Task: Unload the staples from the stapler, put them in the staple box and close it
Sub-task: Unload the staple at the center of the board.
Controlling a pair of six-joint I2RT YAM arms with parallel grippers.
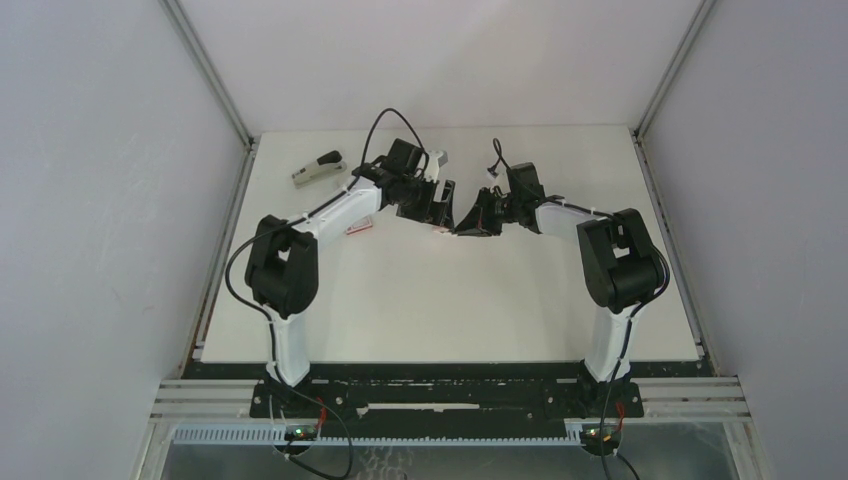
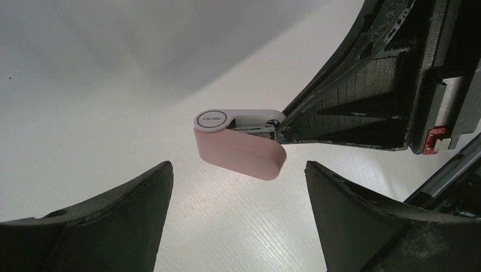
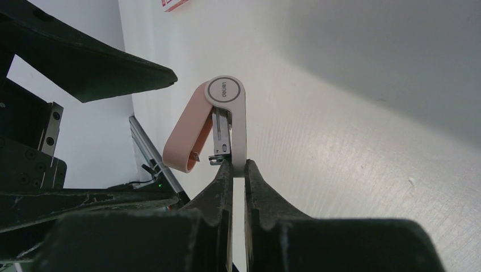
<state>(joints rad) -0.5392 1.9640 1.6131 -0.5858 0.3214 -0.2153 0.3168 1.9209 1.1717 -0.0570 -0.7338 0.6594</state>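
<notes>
A small pink-and-white stapler (image 3: 233,122) is held off the table, its pink lid (image 3: 187,136) swung away from the white arm. This bares the metal magazine (image 3: 221,136). My right gripper (image 3: 238,167) is shut on the end of the white arm. Seen from the left wrist, the stapler (image 2: 241,147) hangs just beyond my left gripper (image 2: 238,173). That gripper is open, with its fingertips on either side of the pink lid and not touching it. From above, the two grippers (image 1: 437,205) (image 1: 470,222) meet at mid-table. I cannot make out any staples.
A grey-and-black stapler (image 1: 318,168) lies at the back left of the table. A small pink-and-white box (image 1: 360,228) sits beside the left forearm. White walls close in the table (image 1: 450,300) on three sides.
</notes>
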